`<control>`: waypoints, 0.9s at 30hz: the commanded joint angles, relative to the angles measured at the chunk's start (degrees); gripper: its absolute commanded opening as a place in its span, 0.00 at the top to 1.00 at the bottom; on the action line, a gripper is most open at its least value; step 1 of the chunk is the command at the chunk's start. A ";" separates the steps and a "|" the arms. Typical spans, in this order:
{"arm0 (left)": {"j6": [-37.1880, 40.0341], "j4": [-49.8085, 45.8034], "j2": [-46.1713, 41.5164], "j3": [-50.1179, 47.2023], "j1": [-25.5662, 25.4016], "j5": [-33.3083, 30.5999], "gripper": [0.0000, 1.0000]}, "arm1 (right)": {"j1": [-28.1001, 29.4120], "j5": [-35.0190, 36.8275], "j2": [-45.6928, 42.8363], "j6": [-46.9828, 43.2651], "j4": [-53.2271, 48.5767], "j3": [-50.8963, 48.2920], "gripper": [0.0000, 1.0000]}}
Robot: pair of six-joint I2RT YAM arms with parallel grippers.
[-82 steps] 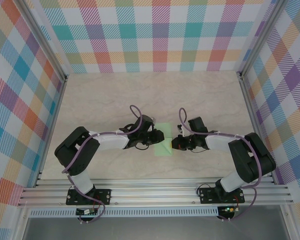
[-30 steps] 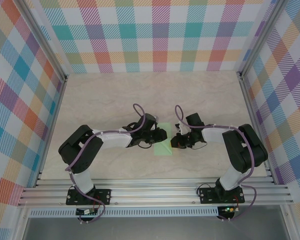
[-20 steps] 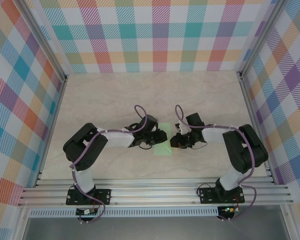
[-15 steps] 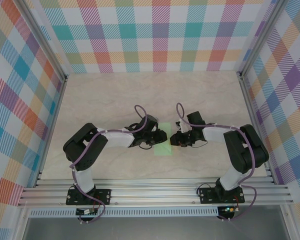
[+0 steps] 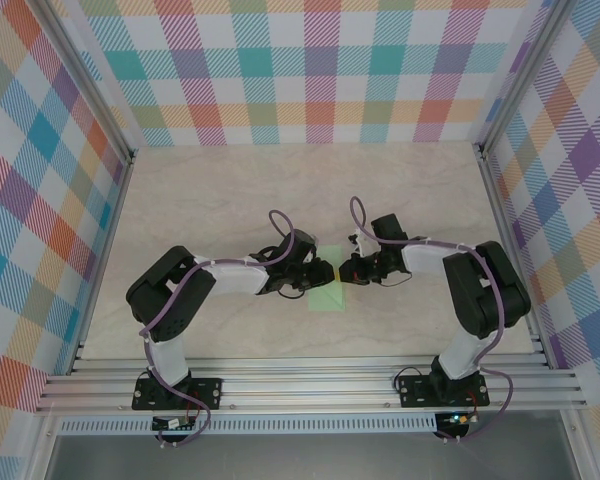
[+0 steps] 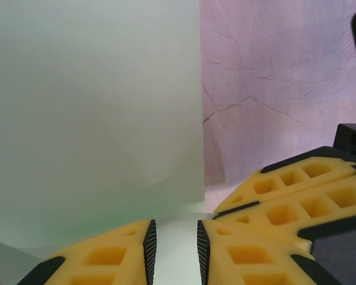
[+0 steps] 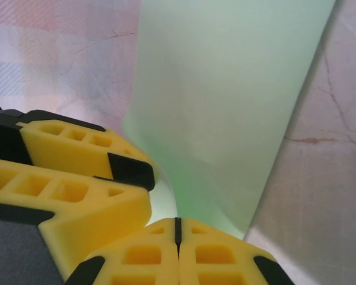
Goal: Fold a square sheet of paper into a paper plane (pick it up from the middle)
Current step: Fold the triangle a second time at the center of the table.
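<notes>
Folding stage, judged mid-task: the square sheet of paper [image 5: 327, 293] lay at mid-table [image 5: 230, 200] between both tools, curling up near the right one, no dart shape yet. Left gripper [image 6: 173, 243] stood narrowly parted over the sheet's edge; right gripper [image 7: 178, 233] was closed tight against it, a pinch not confirmable. Next move probably called for laying the raised part over and pressing a crease while the other tool pinned the sheet.
</notes>
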 commanded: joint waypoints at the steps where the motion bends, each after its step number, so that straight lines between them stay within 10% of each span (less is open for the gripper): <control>1: -0.41 1.45 -1.19 0.24 -0.73 -0.91 0.72 | -0.51 -1.14 1.16 -3.09 -2.38 2.42 0.96; 27: 0.43 -0.63 -6.44 -1.90 -2.26 -3.11 0.68 | -0.60 0.68 3.22 -9.32 -8.76 5.56 0.96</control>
